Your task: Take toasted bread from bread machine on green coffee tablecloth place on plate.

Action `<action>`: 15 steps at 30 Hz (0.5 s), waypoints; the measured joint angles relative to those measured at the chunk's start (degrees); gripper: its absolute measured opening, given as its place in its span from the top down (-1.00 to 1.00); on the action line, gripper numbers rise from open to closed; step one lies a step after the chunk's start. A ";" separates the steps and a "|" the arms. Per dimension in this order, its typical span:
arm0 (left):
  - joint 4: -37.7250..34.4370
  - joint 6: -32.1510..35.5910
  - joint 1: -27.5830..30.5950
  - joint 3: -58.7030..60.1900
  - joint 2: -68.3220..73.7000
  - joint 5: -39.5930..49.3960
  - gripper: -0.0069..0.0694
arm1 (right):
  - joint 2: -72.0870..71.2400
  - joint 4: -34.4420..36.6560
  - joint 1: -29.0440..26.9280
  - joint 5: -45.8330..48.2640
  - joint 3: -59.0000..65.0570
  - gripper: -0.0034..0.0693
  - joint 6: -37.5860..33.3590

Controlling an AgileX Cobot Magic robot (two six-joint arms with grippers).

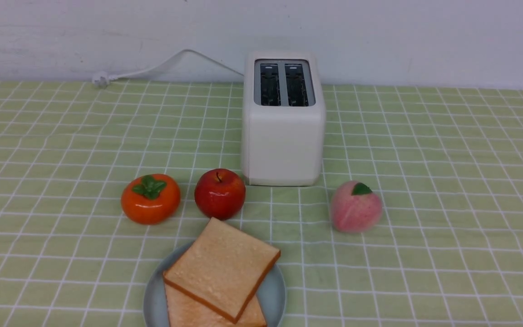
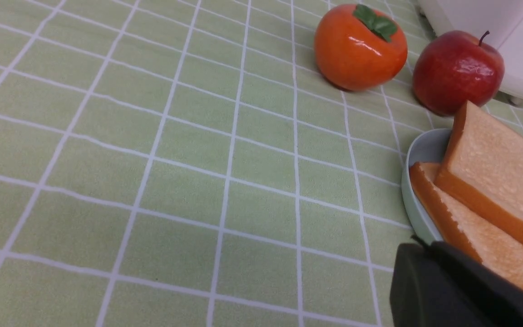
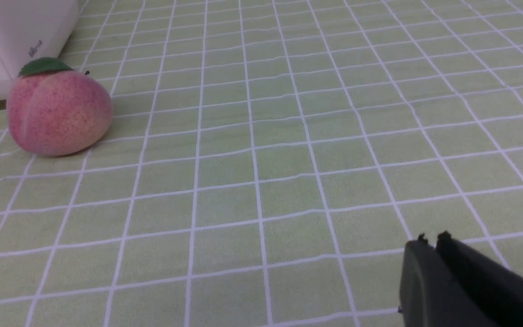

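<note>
Front view: the toaster (image 1: 283,119) stands at upper centre of the frame on the green checked cloth (image 1: 447,181), its cord running off to the upper left. Both slots look dark and vacant. The plate (image 1: 273,290) sits at bottom centre and carries two slices of toast (image 1: 222,267), the upper one lying askew across the lower. A persimmon (image 1: 150,198) and an apple (image 1: 219,193) lie just above the plate; a peach (image 1: 356,206) lies at centre right. Neither arm appears in this view.

Left wrist view: the left hand (image 2: 418,247) occupies the lower right corner, jaws closed on nothing, its tip near the plate rim (image 2: 418,150). The toast (image 2: 493,181) fills the right edge, with the apple (image 2: 457,71) and persimmon (image 2: 359,47) at upper right.

Right wrist view: the right hand (image 3: 429,240) sits at lower right over bare cloth, jaws nearly together (only a thin slit between them) and gripping nothing. The peach (image 3: 57,111) rests at upper left, beside the toaster corner (image 3: 12,32).

Assessment: both slices are on the plate and none remains in the slots, so the transfer appears complete. Judged remaining work: none beyond parking the arms.
</note>
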 joint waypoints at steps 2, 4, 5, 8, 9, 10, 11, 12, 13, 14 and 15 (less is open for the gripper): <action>0.00 0.00 0.00 0.00 0.00 0.00 0.85 | 0.00 0.00 0.00 0.00 0.00 0.79 0.00; 0.00 0.00 0.00 0.00 0.00 0.00 0.85 | 0.00 0.00 0.00 0.00 0.00 0.78 0.00; 0.00 0.00 0.00 0.00 0.00 0.00 0.85 | 0.00 0.00 0.00 0.00 0.00 0.78 0.00; 0.00 0.00 0.00 0.00 0.00 0.00 0.85 | 0.00 0.00 0.00 0.00 0.00 0.77 0.00; 0.00 0.00 0.00 0.00 0.00 0.00 0.85 | 0.00 0.00 0.00 0.00 0.00 0.76 0.00; 0.00 0.00 0.00 0.00 0.00 0.00 0.85 | 0.00 0.00 0.00 0.00 0.00 0.76 0.00; 0.00 0.00 0.00 0.00 0.00 0.00 0.85 | 0.00 0.00 0.00 0.00 0.00 0.76 0.00; 0.00 0.00 0.00 0.00 0.00 0.00 0.85 | 0.00 0.00 0.00 0.00 0.00 0.76 0.00; 0.00 0.00 0.00 0.00 0.00 0.00 0.85 | 0.00 0.00 0.00 0.00 0.00 0.75 0.00; 0.00 0.00 0.00 0.00 0.00 0.00 0.85 | 0.00 0.00 0.00 0.00 0.00 0.75 0.00; 0.00 0.00 0.00 0.00 0.00 0.00 0.85 | 0.00 0.00 0.00 0.00 0.00 0.74 0.00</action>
